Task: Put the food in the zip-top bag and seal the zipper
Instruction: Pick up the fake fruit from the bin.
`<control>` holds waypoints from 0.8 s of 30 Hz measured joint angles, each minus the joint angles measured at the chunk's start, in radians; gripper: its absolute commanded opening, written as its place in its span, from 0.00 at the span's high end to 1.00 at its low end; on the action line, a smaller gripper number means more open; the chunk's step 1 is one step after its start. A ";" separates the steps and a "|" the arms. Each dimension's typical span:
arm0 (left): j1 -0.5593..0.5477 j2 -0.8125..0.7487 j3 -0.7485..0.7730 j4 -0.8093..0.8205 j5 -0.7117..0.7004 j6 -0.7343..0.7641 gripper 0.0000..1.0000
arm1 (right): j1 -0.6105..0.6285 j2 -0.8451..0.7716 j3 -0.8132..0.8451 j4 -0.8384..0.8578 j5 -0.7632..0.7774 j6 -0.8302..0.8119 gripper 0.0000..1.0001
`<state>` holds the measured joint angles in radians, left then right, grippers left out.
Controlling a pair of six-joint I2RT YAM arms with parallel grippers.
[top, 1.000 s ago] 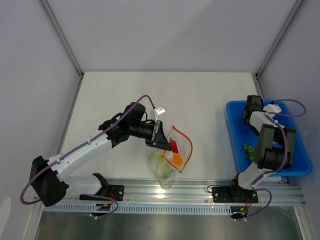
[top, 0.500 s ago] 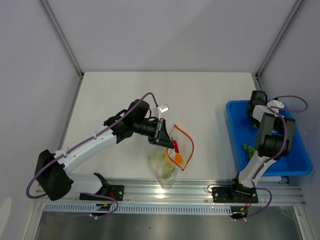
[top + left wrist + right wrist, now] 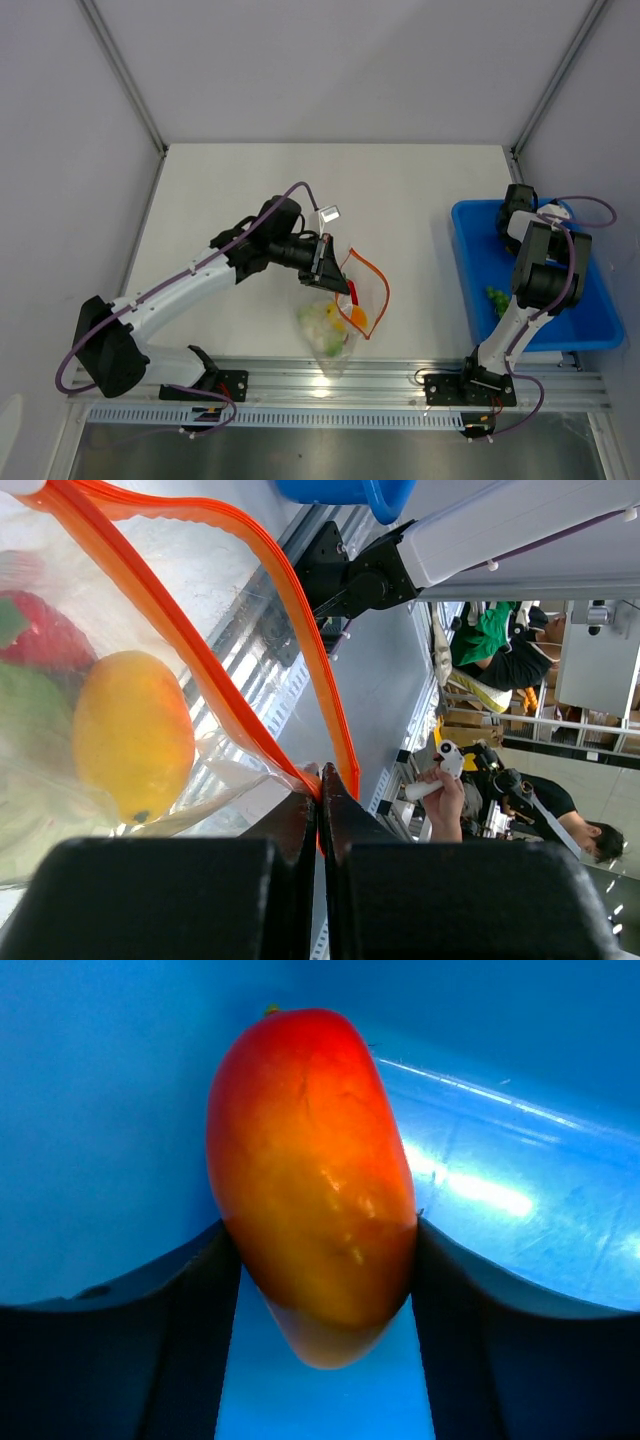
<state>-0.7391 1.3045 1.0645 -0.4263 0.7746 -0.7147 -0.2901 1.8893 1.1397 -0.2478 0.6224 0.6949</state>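
Zip-top bag (image 3: 330, 335) is pinched at its orange zipper (image 3: 175, 638) by the left fingers (image 3: 180, 900), while the right fingers (image 3: 110, 1360) squeeze a red-orange fruit (image 3: 310, 1180) in the blue bin (image 3: 600, 322).

On your right, a blue rectangular plastic bin (image 3: 462, 255) sits on the white tabletop (image 3: 400, 200), behind the near aluminium rail (image 3: 400, 372).

The white surface (image 3: 400, 200) is carrying two things; the zip-top bag (image 3: 330, 335) is lying near the middle of the near edge; the blue bin (image 3: 465, 270) is sitting along the right edge, nearer the near corner.
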 measured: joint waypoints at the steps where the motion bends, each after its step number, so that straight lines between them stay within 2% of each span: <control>1: 0.000 0.000 0.000 0.000 0.000 0.000 1.00 | 0.000 0.000 0.000 0.000 -0.002 0.002 0.61; 2: 0.000 0.000 0.000 0.000 0.000 0.000 1.00 | -0.001 0.000 0.000 -0.001 -0.002 0.006 0.73; 4: 0.000 0.000 0.000 0.000 0.000 0.000 0.99 | -0.001 0.000 0.000 -0.001 -0.002 0.008 0.82; 5: 0.000 0.000 0.000 0.000 0.000 0.000 1.00 | -0.001 0.000 -0.001 0.000 -0.002 0.008 0.94; 7: 0.000 0.000 0.000 0.000 0.000 -0.001 1.00 | -0.001 -0.003 -0.003 0.000 -0.004 0.008 1.00; 13: 0.000 -0.018 -0.003 -0.001 -0.006 -0.002 1.00 | 0.012 -0.088 -0.040 -0.035 -0.019 0.008 1.00; 19: 0.001 -0.055 -0.024 0.002 -0.014 -0.010 0.99 | 0.087 -0.314 -0.092 -0.079 -0.032 -0.009 1.00; 24: 0.001 -0.065 -0.029 0.002 -0.027 -0.010 0.99 | 0.164 -0.479 -0.092 -0.132 -0.114 -0.042 1.00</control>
<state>-0.7383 1.2392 1.0359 -0.4248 0.7471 -0.7242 -0.1261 1.4101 1.0481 -0.3798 0.5079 0.6525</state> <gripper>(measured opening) 0.005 0.632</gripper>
